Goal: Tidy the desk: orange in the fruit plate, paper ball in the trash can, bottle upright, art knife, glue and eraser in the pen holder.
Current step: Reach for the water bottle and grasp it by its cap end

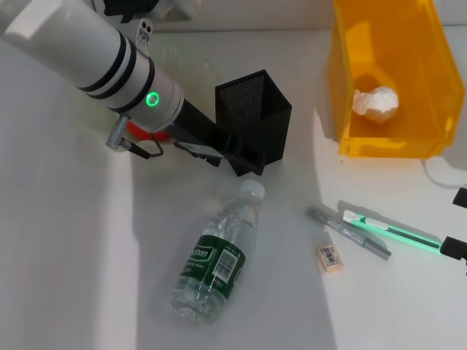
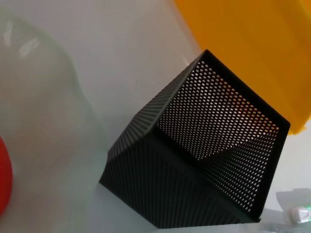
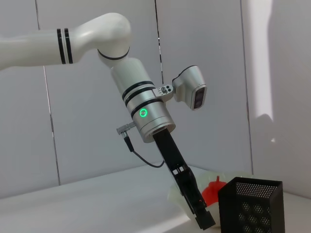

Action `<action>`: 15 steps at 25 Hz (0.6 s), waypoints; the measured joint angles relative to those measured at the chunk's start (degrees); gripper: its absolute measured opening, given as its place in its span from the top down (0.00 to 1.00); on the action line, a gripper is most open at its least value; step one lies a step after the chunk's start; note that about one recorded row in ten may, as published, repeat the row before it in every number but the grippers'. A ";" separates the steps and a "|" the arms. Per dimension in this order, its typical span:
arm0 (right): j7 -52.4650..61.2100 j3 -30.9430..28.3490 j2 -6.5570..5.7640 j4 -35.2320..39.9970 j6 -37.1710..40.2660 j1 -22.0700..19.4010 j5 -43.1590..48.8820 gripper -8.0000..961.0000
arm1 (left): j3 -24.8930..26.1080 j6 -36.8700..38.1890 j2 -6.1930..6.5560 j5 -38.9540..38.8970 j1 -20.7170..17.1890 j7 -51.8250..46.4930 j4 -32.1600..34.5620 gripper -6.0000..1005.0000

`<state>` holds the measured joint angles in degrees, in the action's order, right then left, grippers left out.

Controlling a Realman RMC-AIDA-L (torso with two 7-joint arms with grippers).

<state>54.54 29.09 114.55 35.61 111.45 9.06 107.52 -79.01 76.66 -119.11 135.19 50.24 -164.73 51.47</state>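
My left gripper point(image 1: 232, 154) hangs low beside the black mesh pen holder point(image 1: 255, 117), on its near left side. The pen holder point(image 2: 214, 145) fills the left wrist view and looks empty inside. The orange point(image 1: 140, 131) shows behind my left arm, on a pale translucent fruit plate point(image 2: 43, 107). The bottle point(image 1: 217, 257) lies on its side in the middle of the desk. The grey art knife point(image 1: 347, 232), green-and-white glue point(image 1: 390, 232) and eraser point(image 1: 330, 258) lie at the right. The paper ball point(image 1: 376, 102) sits in the yellow trash can point(image 1: 427, 142). My right gripper point(image 1: 458, 222) stands open at the right edge.
A white cable point(image 1: 441, 173) runs along the desk just in front of the trash can. White wall panels point(image 3: 204, 48) stand behind the desk in the right wrist view.
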 joint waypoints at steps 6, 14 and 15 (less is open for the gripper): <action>-0.03 0.00 0.07 -0.01 -0.60 0.08 0.06 0.25 | -1.97 -2.12 -0.03 -0.27 -0.14 0.21 -1.23 0.16; -0.05 0.00 0.23 -0.26 -0.75 0.08 0.05 0.25 | -5.56 -5.36 -0.07 -2.56 -1.25 0.32 -2.40 0.16; -0.05 0.00 0.23 -0.40 -0.75 0.11 0.04 0.25 | -6.00 -5.79 -0.07 -2.94 -1.47 0.40 -2.63 0.16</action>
<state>54.49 29.09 114.79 35.21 110.70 9.17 107.56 -85.01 70.86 -119.18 132.25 48.77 -164.33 48.84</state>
